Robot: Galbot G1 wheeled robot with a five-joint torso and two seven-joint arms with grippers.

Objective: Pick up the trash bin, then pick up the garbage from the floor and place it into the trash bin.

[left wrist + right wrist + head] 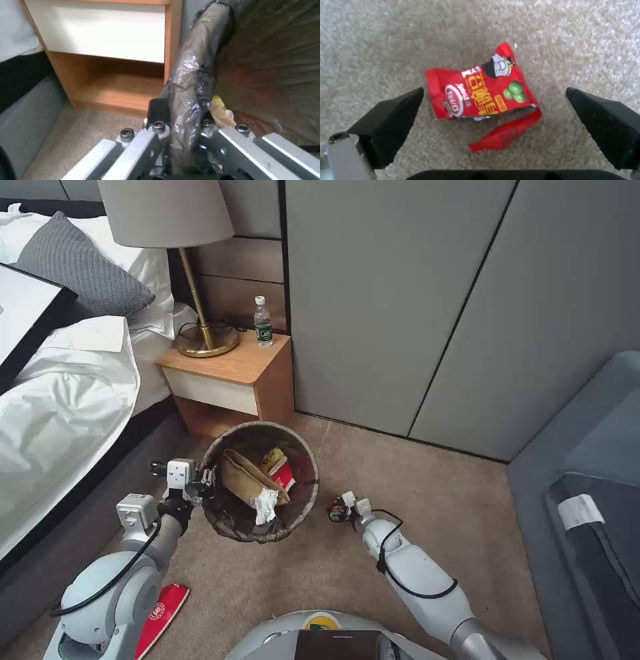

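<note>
**A:** Where is the trash bin?

**B:** Held off the carpet just in front of the wooden nightstand. The left gripper is clamped on the bin's rim, on the side toward the bed. In the left wrist view the bag-covered rim runs straight down between the two fingers, one outside the wall and one inside.

**A:** So that gripper is closed on it?

**B:** Yes, pinched narrow on the rim and the dark liner folded over it.

**A:** What is in the bin?

**B:** A flat brown paper bag, a white tissue scrap lying on the bag's near end, and a yellow wrapper with a red-and-white packet against the side away from the bed.

**A:** And the right gripper?

**B:** Low over the carpet, just beside the bin on the side away from the bed. Its fingers are spread wide. In the right wrist view a red snack packet lies flat on the carpet between the two black fingertips, touching neither. Its torn-off top strip trails from one corner.

**A:** Any other litter near the bin?

**B:** A red-and-white packet on the carpet, nearer the robot than the bin, beside the left arm's elbow.

**A:** Anything on the nightstand?

**B:** A brass lamp and an upright green-labelled water bottle.
</note>
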